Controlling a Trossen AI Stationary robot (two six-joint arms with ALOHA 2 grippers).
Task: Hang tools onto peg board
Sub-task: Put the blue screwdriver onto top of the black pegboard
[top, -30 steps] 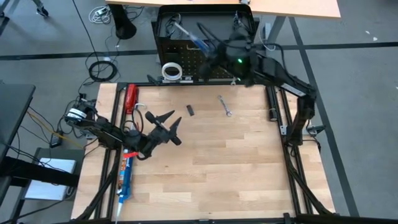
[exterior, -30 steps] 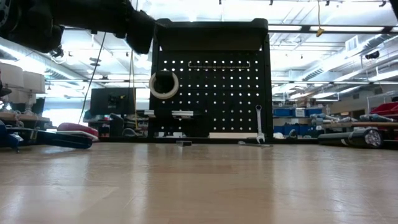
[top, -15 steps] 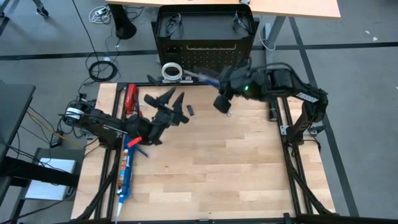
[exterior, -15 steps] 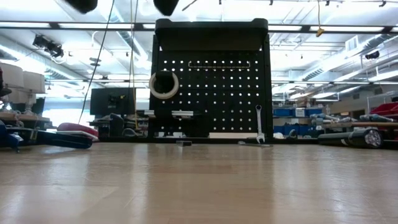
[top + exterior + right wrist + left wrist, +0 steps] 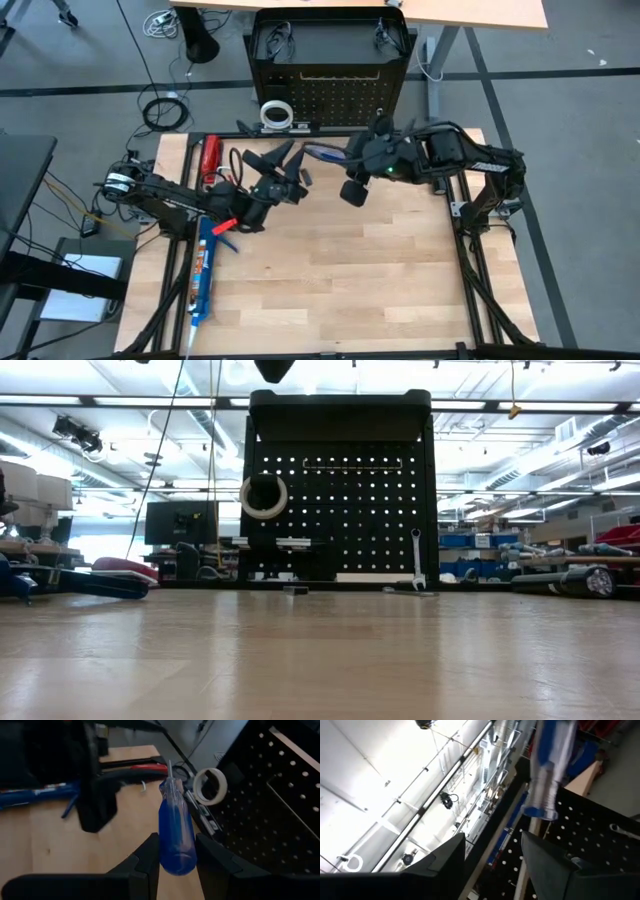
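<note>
Gripping the blue-handled screwdriver [image 5: 176, 830], the right gripper [image 5: 352, 158] hovered at the peg board's [image 5: 330, 95] six o'clock; the left gripper [image 5: 283, 170] gaped empty.

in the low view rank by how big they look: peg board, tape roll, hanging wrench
1. peg board, by far the largest, spanning most of the picture's height above the tabletop.
2. white tape roll, hanging on the board's left side.
3. silver wrench, hanging low on the right; taller than the roll but much thinner, so these two are close.
</note>
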